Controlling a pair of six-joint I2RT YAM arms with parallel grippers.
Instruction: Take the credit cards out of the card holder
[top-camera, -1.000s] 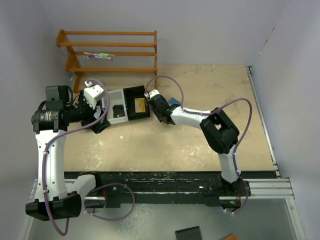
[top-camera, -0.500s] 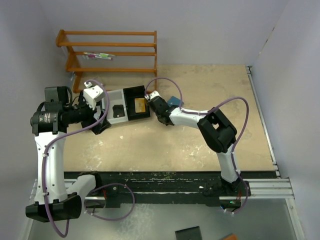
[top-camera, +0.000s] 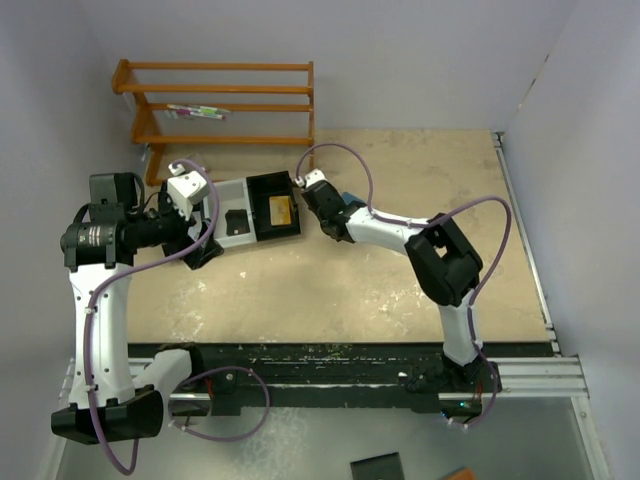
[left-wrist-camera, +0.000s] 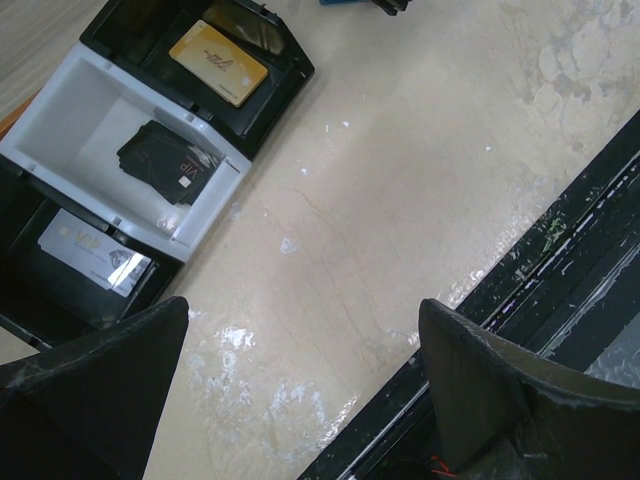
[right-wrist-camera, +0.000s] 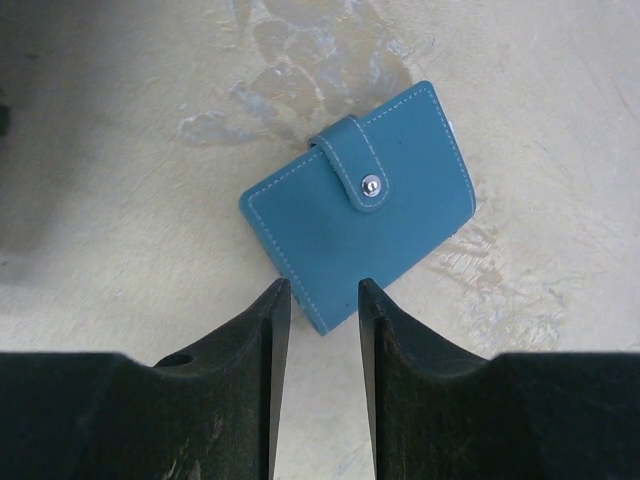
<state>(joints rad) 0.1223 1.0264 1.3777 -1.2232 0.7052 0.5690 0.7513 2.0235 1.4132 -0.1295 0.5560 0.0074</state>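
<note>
Overhead view: I look down on a tan surface, scuffed and blotched with pale stains. Pale walls enclose it at the back and on the right. A black rail along its near edge carries both arm bases. A wooden rack stands against the back wall at the left.

Left wrist view: the three-compartment tray sits on the surface, with cards in each bin. The gold card lies in one black end bin, several black cards in the white middle bin, and the silver card in the other black end bin. The left claw hangs beside the tray, spread to its widest, with nothing between its fingers.

Right wrist view: the card holder lies flat on the surface just right of the tray. It is folded closed, with its strap snapped down. The right claw is poised at the holder's near corner, its fingers a narrow gap apart and gripping nothing. I cannot tell whether the tips touch the holder.
</note>
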